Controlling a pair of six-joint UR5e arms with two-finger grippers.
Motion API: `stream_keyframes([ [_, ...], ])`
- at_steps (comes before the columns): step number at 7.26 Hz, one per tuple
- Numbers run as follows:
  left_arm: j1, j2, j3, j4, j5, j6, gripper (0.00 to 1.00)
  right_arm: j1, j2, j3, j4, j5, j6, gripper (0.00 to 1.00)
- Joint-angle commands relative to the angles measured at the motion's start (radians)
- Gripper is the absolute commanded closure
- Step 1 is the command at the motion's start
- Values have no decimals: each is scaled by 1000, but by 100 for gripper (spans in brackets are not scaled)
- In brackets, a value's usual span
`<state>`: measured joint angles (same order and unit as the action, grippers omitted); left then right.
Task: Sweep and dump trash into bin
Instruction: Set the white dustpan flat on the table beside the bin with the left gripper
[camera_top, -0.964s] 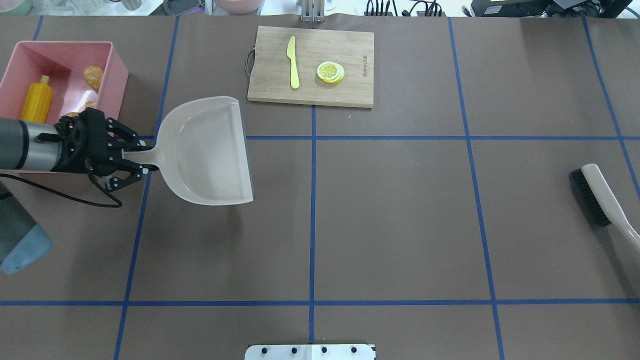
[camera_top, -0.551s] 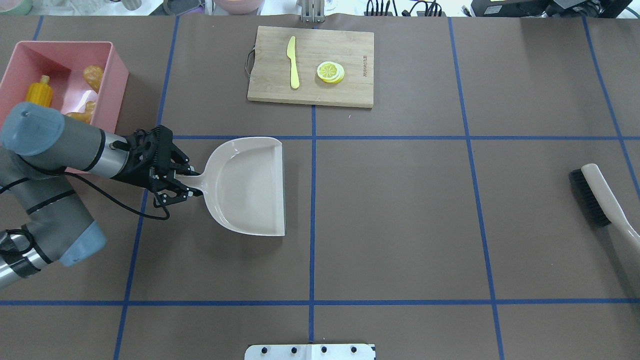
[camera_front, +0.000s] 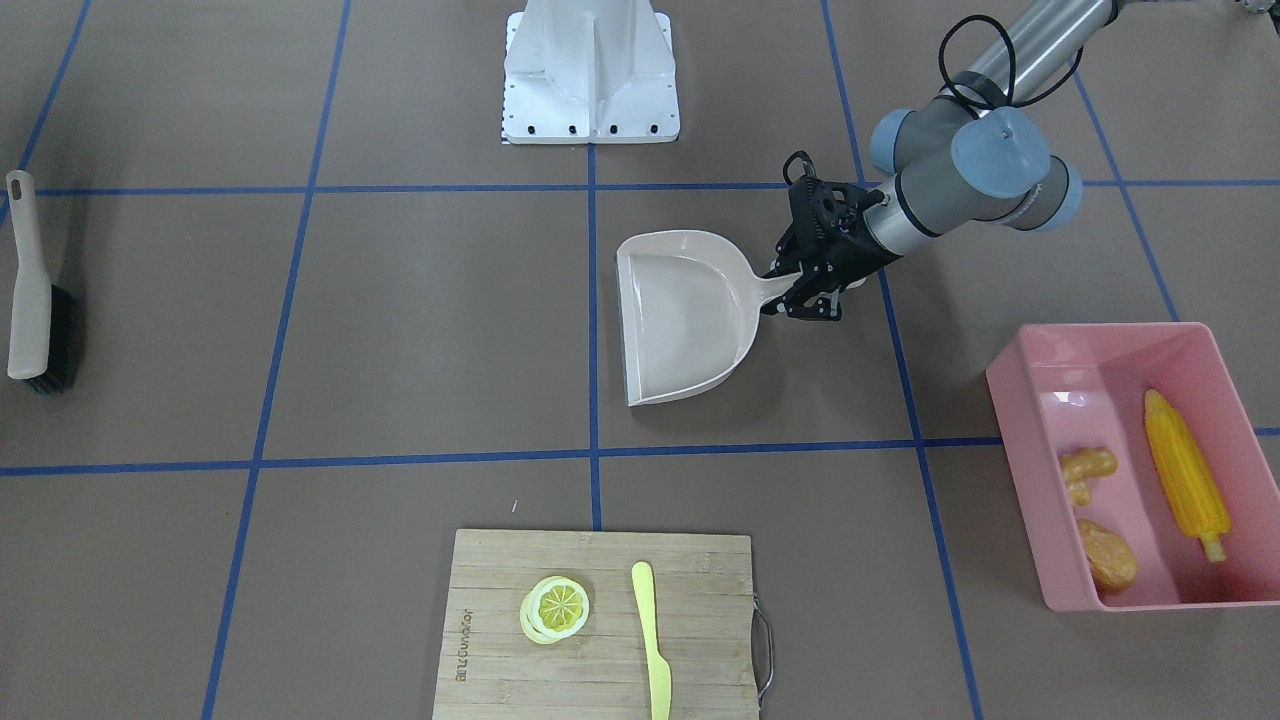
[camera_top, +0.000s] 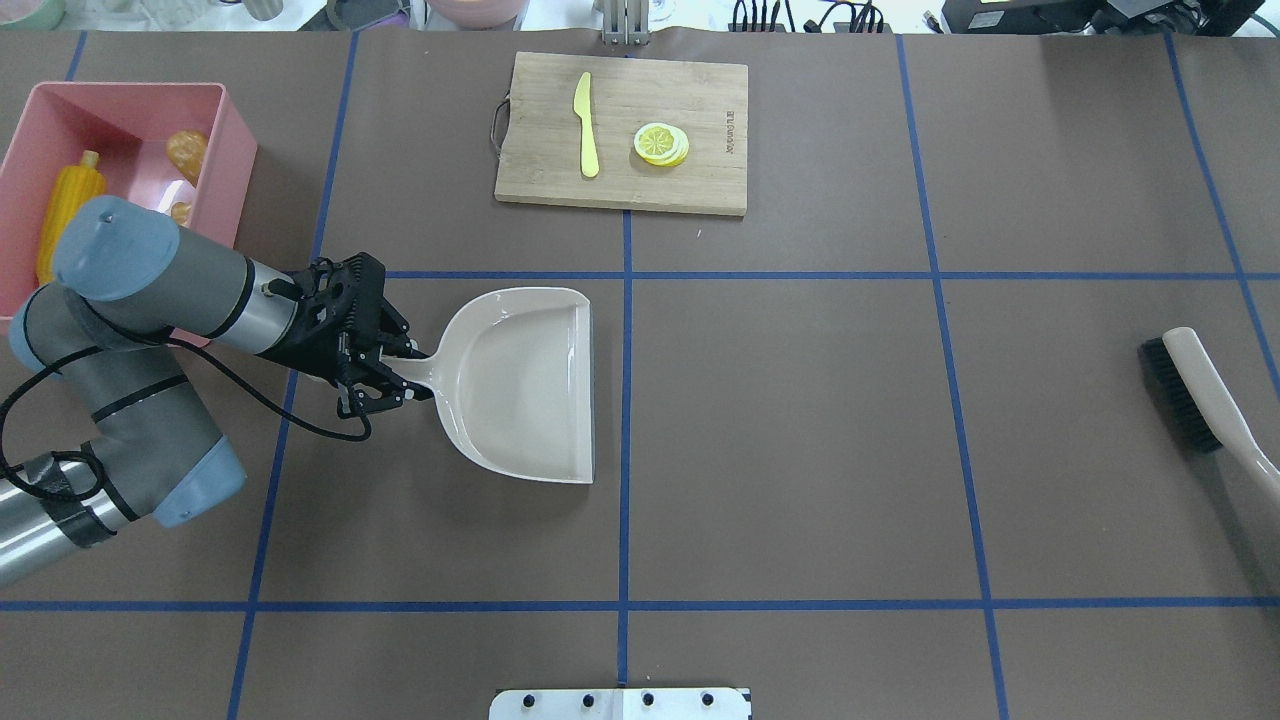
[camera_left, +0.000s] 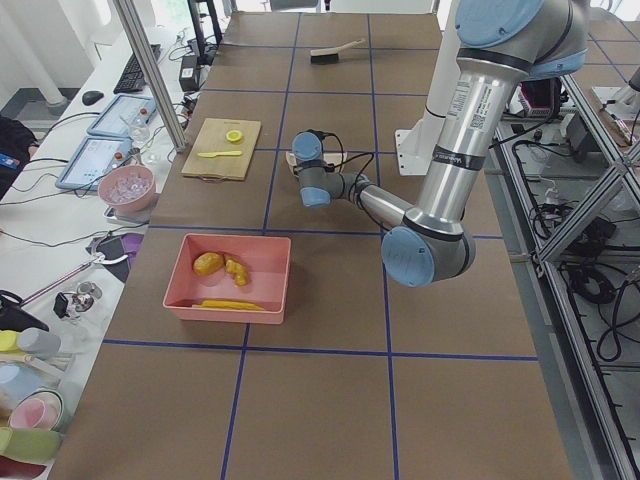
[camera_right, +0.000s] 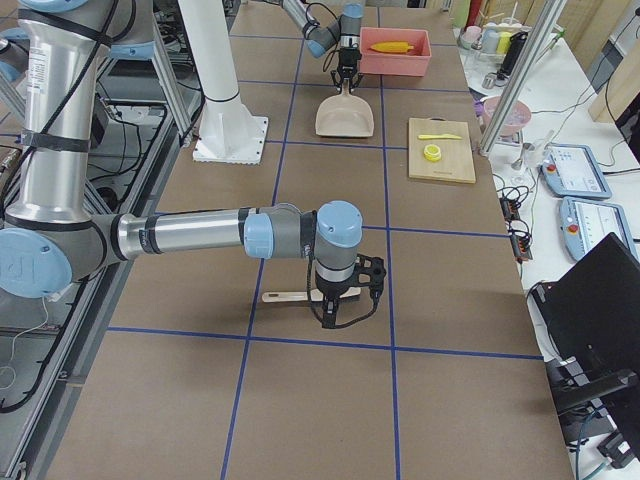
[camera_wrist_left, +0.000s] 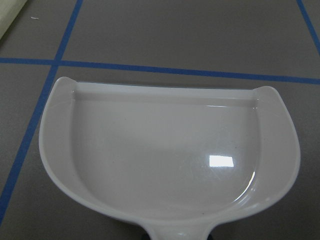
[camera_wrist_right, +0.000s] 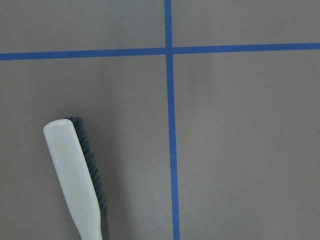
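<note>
Clamping my left gripper (camera_top: 402, 370) on the handle of the beige dustpan (camera_top: 520, 385), I hold its jaws nearly together, with only the thin handle between them. The pan sits level, its open edge just beside a blue tape line. The corn cob (camera_front: 1185, 475), the ginger root (camera_front: 1088, 468) and the potato (camera_front: 1108, 555) lie inside the pink bin (camera_front: 1100, 400), well apart from the pan. My right gripper (camera_right: 335, 312) is at the brush (camera_wrist_right: 75, 175); I cannot tell if its jaws are apart or together.

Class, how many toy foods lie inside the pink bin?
3. In the pink bin: the corn cob along one long wall, the ginger root near the opposite wall, the potato by a corner. None appears hidden.
</note>
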<state>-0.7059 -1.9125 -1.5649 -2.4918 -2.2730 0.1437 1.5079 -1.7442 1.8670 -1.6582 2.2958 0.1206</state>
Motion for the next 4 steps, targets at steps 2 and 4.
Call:
stream_keyframes([
  [2,2,-45,23,25,1,8,100,0,0,1,0,2,-1,0],
  [4,2,-48,42,25,3,77,100,0,-2,0,0,1,-1,0],
])
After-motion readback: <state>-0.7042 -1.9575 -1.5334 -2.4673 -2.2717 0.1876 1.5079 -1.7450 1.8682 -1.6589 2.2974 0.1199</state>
